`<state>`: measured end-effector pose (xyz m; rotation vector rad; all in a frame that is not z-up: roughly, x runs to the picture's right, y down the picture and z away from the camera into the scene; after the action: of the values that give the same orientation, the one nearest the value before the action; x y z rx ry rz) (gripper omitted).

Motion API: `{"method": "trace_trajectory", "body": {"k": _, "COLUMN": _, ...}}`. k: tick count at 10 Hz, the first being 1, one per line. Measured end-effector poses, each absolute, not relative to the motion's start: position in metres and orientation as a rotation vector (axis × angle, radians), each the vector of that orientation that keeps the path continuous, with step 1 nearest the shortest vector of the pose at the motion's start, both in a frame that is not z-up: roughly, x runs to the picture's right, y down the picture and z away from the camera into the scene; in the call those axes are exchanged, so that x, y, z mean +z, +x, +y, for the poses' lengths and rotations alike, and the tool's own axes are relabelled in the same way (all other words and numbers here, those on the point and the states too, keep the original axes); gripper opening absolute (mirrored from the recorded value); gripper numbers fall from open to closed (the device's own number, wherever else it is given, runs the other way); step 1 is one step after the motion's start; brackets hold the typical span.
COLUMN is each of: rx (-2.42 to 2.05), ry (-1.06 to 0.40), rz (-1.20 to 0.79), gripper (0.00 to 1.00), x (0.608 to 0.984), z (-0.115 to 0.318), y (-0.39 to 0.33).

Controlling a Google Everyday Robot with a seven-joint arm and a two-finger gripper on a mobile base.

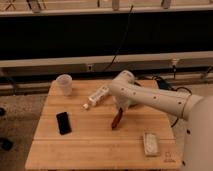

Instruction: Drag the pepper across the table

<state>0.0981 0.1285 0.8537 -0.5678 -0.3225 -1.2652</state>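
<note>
The table point(100, 145), a light wooden top of parallel planks, fills the lower half of the camera view, with a small dark logo mark point(167, 161) at its 5 o'clock corner. Above it, toward 12 o'clock, runs a dark wall with pale horizontal rails and a black cable hanging down.

The robot's white arm point(160, 100) reaches in from 3 o'clock and bends down over the middle of the tabletop. Its gripper point(120, 111) sits low, just right of the table's centre, largely hidden under the bulky wrist. The jaws are drawn fully together; from this angle they appear to pinch the upper end of the pepper, though the contact itself is covered by the wrist.

The pepper point(116, 121), dark red-brown and tapered, lies tilted near the table's centre. Its upper end meets the gripper at about 1 o'clock and its tip points away toward 7 o'clock, resting on or just above the planks.

A flat black phone point(63, 122) lies at 9 o'clock from the pepper, well apart from it. A white tube point(96, 97) lies slanted at 11 o'clock, near the arm's wrist. A clear plastic cup point(64, 83) stands upright at the table's 10 o'clock corner. A small pale rectangular object point(150, 143) lies at 4 o'clock from the pepper, near the logo mark.
</note>
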Motion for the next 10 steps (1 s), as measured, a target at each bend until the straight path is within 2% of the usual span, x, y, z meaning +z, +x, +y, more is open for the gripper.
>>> {"method": "trace_trajectory", "body": {"k": 10, "rx": -1.436, "ry": -0.548, "rz": -0.312, "gripper": 0.0, "x": 0.848, "z": 0.12, "y": 0.03}}
